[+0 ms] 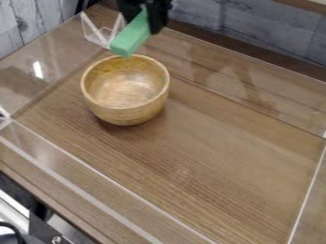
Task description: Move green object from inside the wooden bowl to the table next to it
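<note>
Behind the pincer, past the far edge, runs a wall of grey weathered planks (242, 24). Far down and to the left of the pincer, at the bottom corner, something dark (19, 224) sits below the near edge, with bits of white on it; I cannot tell what it is.
</note>
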Motion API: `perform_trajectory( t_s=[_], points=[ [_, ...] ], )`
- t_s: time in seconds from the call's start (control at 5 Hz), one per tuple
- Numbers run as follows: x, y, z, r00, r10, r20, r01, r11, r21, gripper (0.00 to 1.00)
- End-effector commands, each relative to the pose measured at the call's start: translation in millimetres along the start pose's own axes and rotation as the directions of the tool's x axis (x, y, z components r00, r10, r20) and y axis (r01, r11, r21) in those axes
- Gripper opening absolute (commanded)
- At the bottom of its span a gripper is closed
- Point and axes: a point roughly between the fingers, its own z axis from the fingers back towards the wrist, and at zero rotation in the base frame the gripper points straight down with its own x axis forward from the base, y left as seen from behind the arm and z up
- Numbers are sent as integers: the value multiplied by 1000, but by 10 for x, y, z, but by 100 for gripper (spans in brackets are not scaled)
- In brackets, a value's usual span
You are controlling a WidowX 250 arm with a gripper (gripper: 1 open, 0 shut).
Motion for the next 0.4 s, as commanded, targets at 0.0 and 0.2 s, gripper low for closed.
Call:
perform_trajectory(
  t_s=[0.0, 0.2],
  points=[
    [176, -111, 201, 985, -169, 34, 170, 985, -15, 0],
    [215, -236, 184, 958, -286, 12, 286, 957, -46, 0]
  ],
)
